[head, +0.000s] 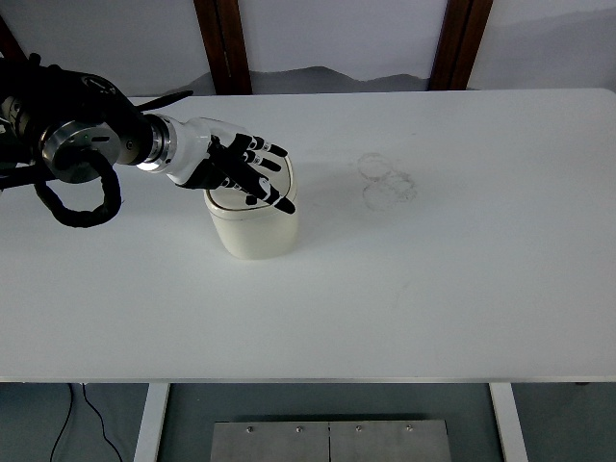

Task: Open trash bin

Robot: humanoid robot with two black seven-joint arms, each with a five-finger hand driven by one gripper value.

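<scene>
Bin (255, 229), one only, cream, stands left of centre on the white surface (433, 269). One robot hand (241, 171), the left, lies over its lid, fingers (269, 192) spread, gripping nothing. Two faint ring marks (385, 180) lie to the right.

A laboratory or test room for robot trials. A plain white table (433, 289) on white metal legs (151, 423) stands before a pale wall with two dark wooden posts (460, 43); a black cable (82, 419) trails on the grey floor beneath.
</scene>
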